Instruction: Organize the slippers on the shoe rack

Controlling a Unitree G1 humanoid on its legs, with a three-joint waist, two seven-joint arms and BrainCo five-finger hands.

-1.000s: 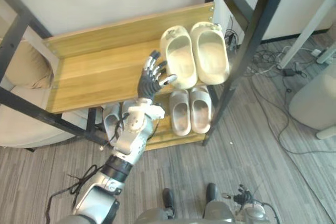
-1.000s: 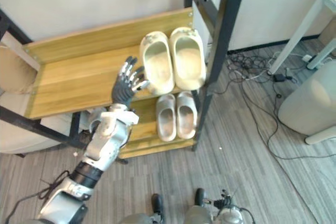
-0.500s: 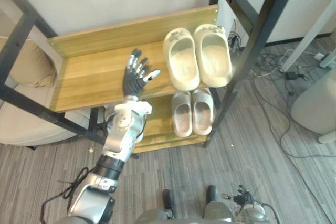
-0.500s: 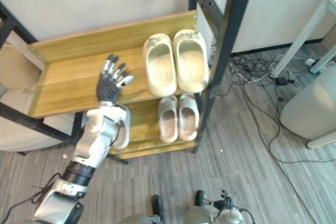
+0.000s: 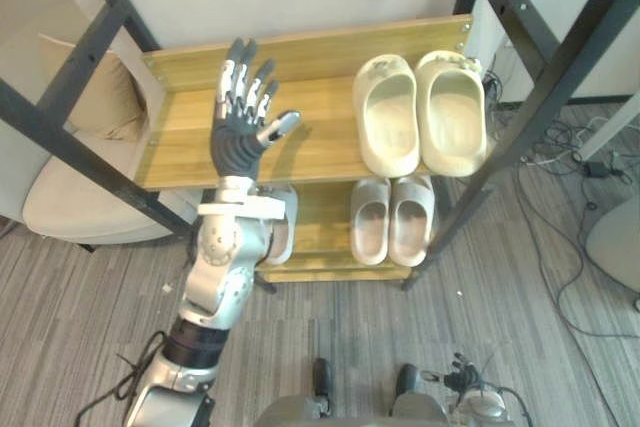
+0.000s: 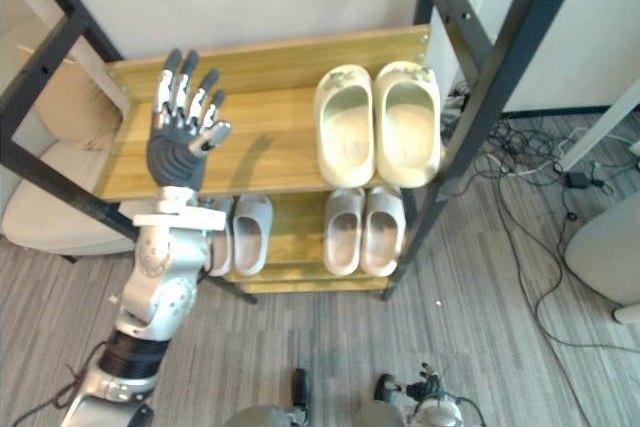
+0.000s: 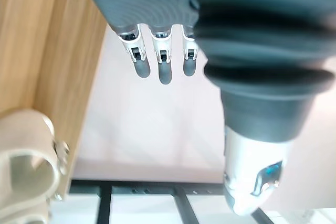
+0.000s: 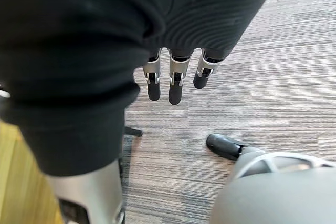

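Left eye view showed you a shoe rack (image 5: 310,55) with a black frame and two wooden shelves, and six slippers in all, sorted as three pairs.

The upper shelf (image 6: 270,137) held one pair of large cream slippers (image 5: 386,117). They sat side by side and touching at its right end, toes toward the wall. The left half of that shelf was bare wood.

The lower shelf (image 5: 325,217) held four slippers. One pair of small pale slippers (image 5: 371,222) sat directly under the cream pair. A second pale pair (image 6: 250,232) sat further left, with one of them partly hidden behind the arm.

You had the left hand (image 5: 240,137) raised over the bare left part of the upper shelf, well apart from the cream pair. Its fingers (image 7: 164,66) were straight and spread, the thumb was out to the side, and it held nothing.

In the right wrist view the right hand (image 8: 177,77) hung over the grey floor (image 8: 273,66) with its fingers straight, holding nothing.

One beige armchair (image 5: 70,197) with one cushion (image 5: 95,97) stood just left of the rack.
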